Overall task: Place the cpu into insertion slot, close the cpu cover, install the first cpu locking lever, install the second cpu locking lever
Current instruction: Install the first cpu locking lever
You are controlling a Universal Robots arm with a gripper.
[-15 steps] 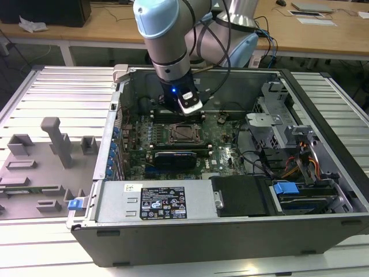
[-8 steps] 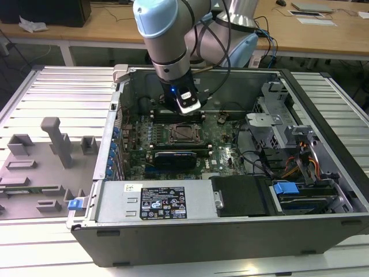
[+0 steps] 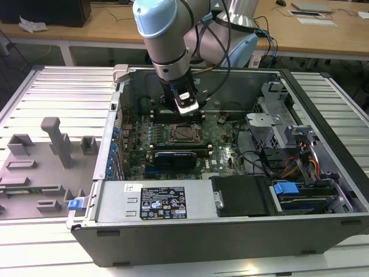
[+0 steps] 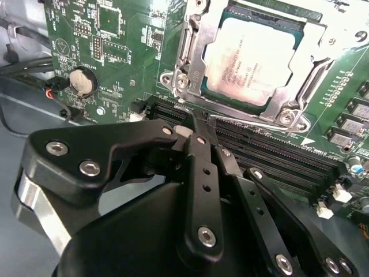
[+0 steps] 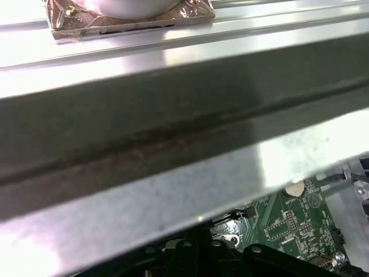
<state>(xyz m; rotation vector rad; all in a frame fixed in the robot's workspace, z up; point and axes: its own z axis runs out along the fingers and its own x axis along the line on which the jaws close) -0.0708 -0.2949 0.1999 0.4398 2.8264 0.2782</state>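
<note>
Seated: cpu [image 4: 248, 55] under closed cpu cover [image 4: 190, 46]. Pincer [image 4: 193, 122] clenched, tips beside locking lever [image 4: 259, 122]. Lever likely a thin, stiff, springy wire; take hold at its free end.

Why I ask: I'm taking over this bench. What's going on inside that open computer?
A Universal Robots arm has its gripper inside the open computer case, shut, with its tip right beside the insertion slot on the green motherboard. The cpu sits in the slot and the cpu cover is folded down over its edges. The gripper's tip is at a thin metal locking lever that runs along the socket's edge. Whether that lever is latched is unclear.
</note>
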